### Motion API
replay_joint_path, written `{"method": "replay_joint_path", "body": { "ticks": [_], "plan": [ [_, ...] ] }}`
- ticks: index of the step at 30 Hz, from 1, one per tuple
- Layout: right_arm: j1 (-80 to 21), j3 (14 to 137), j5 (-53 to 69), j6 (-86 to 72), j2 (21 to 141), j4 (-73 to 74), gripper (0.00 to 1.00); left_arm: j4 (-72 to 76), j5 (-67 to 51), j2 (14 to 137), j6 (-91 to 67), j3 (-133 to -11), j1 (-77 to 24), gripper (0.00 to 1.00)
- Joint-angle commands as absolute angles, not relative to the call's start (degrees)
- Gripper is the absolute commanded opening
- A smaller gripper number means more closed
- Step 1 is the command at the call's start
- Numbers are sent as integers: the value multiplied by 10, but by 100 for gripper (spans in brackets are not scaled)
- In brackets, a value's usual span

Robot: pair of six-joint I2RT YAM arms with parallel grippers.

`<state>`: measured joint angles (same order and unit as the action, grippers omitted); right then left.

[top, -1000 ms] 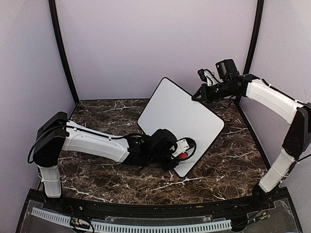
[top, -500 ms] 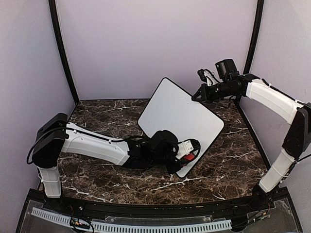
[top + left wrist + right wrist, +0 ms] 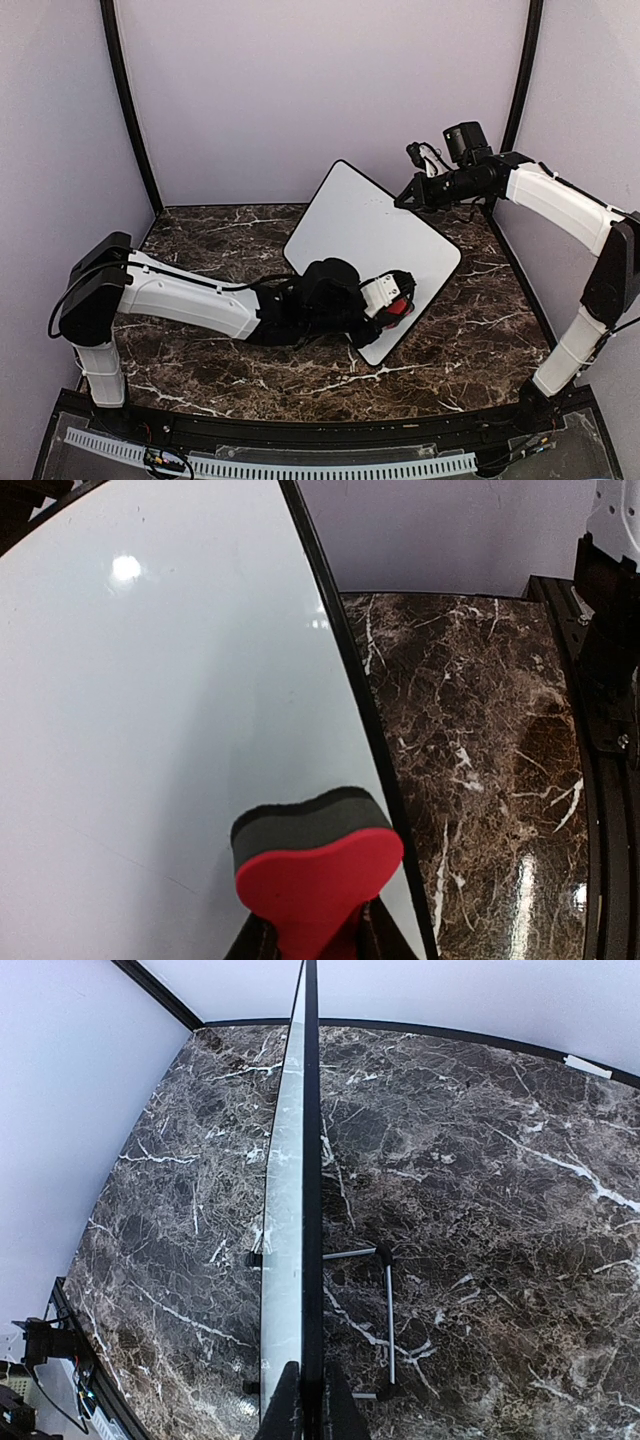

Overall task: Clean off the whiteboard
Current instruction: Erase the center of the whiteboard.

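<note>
Left gripper is clamped tight on a red foam eraser block with a dark grey felt layer, holding it against the lower right part of the large glossy white rectangular whiteboard with a thin black edge. That whiteboard stands tilted on the dark brown, white-veined marble table, with a thin metal wire stand behind it. Right gripper pinches its upper right edge, jaws closed on the rim
</note>
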<state>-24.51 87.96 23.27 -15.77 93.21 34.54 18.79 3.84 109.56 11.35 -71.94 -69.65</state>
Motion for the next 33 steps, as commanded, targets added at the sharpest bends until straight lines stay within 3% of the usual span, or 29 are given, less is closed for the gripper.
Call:
{"method": "replay_joint_path", "body": {
  "ticks": [1, 7, 19, 33],
  "plan": [
    [-266, 875, 251, -167, 946, 374, 0, 228, 2, 1057, 103, -701, -697, 0],
    [-266, 869, 254, -169, 948, 368, 0, 258, -36, 1068, 70, -707, -697, 0],
    [-266, 864, 255, -170, 942, 364, 0, 260, 2, 1135, 57, -768, -689, 0],
    [-266, 867, 257, -168, 944, 366, 0, 229, -6, 1118, 35, -694, -689, 0]
  ]
}}
